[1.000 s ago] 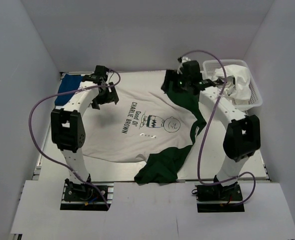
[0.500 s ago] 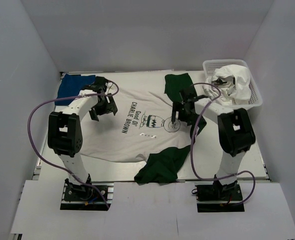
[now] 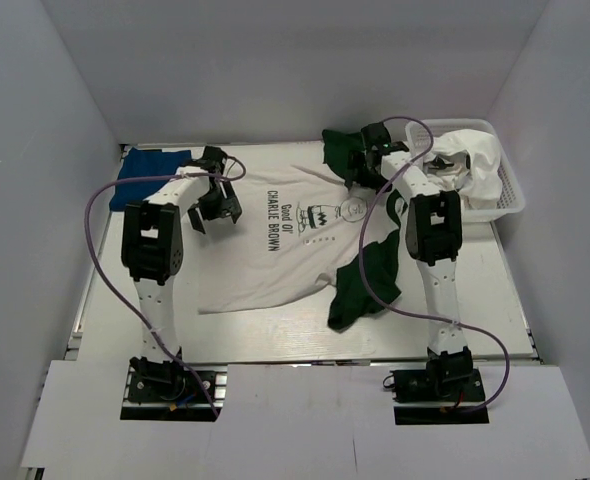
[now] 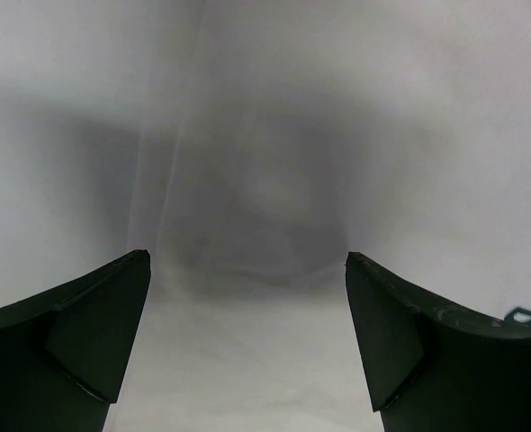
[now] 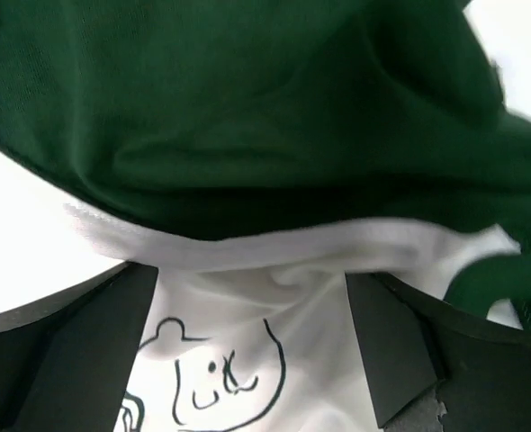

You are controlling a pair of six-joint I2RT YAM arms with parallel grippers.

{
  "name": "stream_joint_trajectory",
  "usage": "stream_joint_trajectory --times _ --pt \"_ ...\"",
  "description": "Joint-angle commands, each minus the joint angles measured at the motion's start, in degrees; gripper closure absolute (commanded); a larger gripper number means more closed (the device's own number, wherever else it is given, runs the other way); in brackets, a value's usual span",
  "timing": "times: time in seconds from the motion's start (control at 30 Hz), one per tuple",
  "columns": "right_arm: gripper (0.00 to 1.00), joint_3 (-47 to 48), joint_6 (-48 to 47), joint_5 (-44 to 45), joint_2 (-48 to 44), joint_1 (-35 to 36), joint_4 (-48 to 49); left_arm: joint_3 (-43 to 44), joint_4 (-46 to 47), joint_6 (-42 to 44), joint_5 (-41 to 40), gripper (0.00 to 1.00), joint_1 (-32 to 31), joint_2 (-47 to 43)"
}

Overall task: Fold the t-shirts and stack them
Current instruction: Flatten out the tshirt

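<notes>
The white t-shirt [image 3: 265, 270] with green sleeves and a black cartoon print [image 3: 305, 215] lies spread across the table. One green sleeve [image 3: 343, 155] is bunched at the back, the other [image 3: 360, 290] trails toward the front. The blue t-shirt [image 3: 150, 170] sits at the back left corner. My left gripper [image 3: 215, 205] hangs open over the white shirt's left part; its wrist view shows only plain white cloth [image 4: 265, 135] between the jaws [image 4: 247, 261]. My right gripper [image 3: 360, 170] is open above the shirt [image 5: 247, 315] beside the back sleeve [image 5: 247, 108].
A white basket [image 3: 510, 200] holding crumpled white cloth [image 3: 470, 160] stands at the back right. Grey walls close in on both sides and at the back. Purple cables loop from both arms over the table.
The white shirt has shifted toward the back and right and lies narrower, its front sleeve further right. The right gripper has gone from the print back up to the back sleeve. Both stayed open.
</notes>
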Motion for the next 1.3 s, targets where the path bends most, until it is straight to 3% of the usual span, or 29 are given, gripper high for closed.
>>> stream_joint_trajectory --times 0.0,0.07,0.17,0.27,0.47,0.67,0.8,1.0,1.07,1.1,1.13,1.17,1.2,1.27 --pt "0.10 6.7 -6.7 -2.9 0.8 0.0 -3.4 6.0 -2.6 -0.3 -0.8 0.01 0.3 1.6" --pt "0.10 3.9 -8.6 -4.9 -3.7 0.8 -1.4 7.4 -2.6 -0.3 -0.3 0.01 0.3 1.6" --pt "0.10 -9.0 -10.0 -7.0 -12.3 2.0 2.3 6.6 -1.8 0.8 0.3 0.01 -0.3 -1.1" --pt "0.10 -18.9 -8.3 -10.7 -26.8 3.2 4.4 3.5 -0.4 0.8 2.4 0.01 -0.3 -6.1" --pt "0.10 -45.4 1.0 -13.8 -47.1 5.3 5.5 -9.2 3.5 0.8 4.8 0.01 -0.8 -17.4" --pt "0.10 -66.3 14.5 -8.7 -65.2 6.2 -3.7 -22.8 8.0 -1.0 9.8 0.01 -0.8 -25.6" --pt "0.10 -77.9 17.4 -10.0 -72.0 5.8 -1.1 -29.5 9.9 -1.5 12.0 0.01 -1.3 -26.9" --pt "0.10 -77.9 18.1 -14.0 -66.9 5.8 5.3 -31.5 9.9 -2.0 12.0 0.01 -1.9 -24.7" --pt "0.18 -77.4 17.4 -14.5 -63.5 5.8 5.4 -31.5 9.9 -2.5 10.6 0.01 -1.9 -24.7" --pt "0.31 -77.2 17.1 -14.4 -62.8 5.9 5.2 -32.0 9.9 -2.5 10.6 0.01 -1.9 -24.7" --pt "0.79 -77.3 17.7 -13.3 -62.3 5.8 5.0 -32.0 9.9 -3.1 9.9 0.01 -1.9 -24.2" --pt "0.93 -77.2 18.0 -11.4 -62.7 5.8 2.0 -32.7 9.9 -3.1 9.9 0.01 -1.9 -24.2" --pt "1.00 -76.9 18.1 -10.4 -63.0 5.7 0.6 -32.7 10.4 -3.1 9.2 0.01 -1.9 -24.2" --pt "1.00 -75.6 18.6 -5.9 -65.8 5.7 -6.6 -33.8 11.1 -3.6 9.2 0.01 -1.9 -23.5"
